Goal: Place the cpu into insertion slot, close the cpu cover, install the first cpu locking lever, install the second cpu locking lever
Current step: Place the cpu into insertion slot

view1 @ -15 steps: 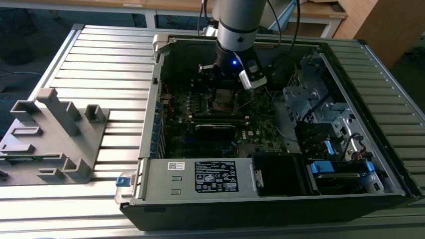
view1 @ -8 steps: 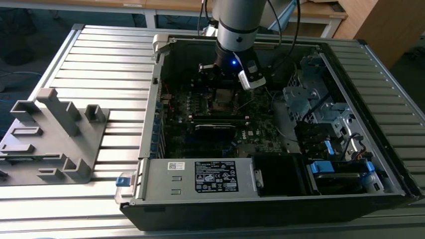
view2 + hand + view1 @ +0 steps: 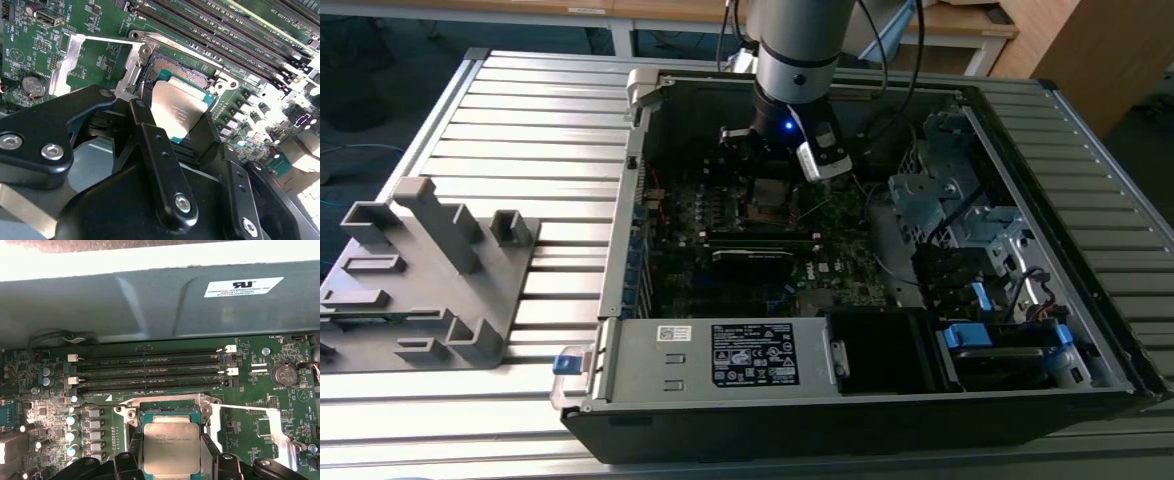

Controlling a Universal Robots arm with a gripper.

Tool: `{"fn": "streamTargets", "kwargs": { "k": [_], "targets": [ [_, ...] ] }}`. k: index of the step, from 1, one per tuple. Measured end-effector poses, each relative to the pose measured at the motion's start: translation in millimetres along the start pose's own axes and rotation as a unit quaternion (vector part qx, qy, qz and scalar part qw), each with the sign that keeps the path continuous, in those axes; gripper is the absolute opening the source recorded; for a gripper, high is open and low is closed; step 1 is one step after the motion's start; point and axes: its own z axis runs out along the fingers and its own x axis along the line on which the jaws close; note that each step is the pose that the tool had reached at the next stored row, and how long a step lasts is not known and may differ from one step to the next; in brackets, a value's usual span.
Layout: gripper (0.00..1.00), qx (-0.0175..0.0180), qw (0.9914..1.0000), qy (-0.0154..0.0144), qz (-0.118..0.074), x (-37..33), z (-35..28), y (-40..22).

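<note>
The cpu (image 3: 171,447), a flat square chip with a dull metal top, sits between my gripper's (image 3: 171,456) two black fingers (image 3: 210,450), which press on its opposite edges. It is directly over the insertion slot (image 3: 170,411), low above or resting in it; I cannot tell which. In the second wrist view the cpu (image 3: 180,107) is tilted slightly over the slot's dark pin field (image 3: 175,67), inside a silvery metal rim (image 3: 165,41). A bright upright metal strip (image 3: 131,70) at the slot's side looks like the cpu cover swung open. A thin locking lever (image 3: 110,39) sticks out sideways. In the exterior view the gripper (image 3: 774,165) reaches down into the computer case.
Long black memory slots (image 3: 150,372) run beside the socket. Rows of capacitors (image 3: 75,420) and a coin battery (image 3: 287,374) stand on the green board. The case wall (image 3: 160,300) rises close behind. Drive cages and cables (image 3: 961,230) fill the exterior view's right; a grey fixture (image 3: 427,270) sits on its left.
</note>
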Motion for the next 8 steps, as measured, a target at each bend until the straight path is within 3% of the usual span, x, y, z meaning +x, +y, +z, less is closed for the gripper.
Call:
{"fn": "streamTargets", "kwargs": {
  "k": [8],
  "targets": [
    [0.54,-0.0001,0.99997,-0.0006,0.008,0.0,0.0,0.0]
  ]
}}
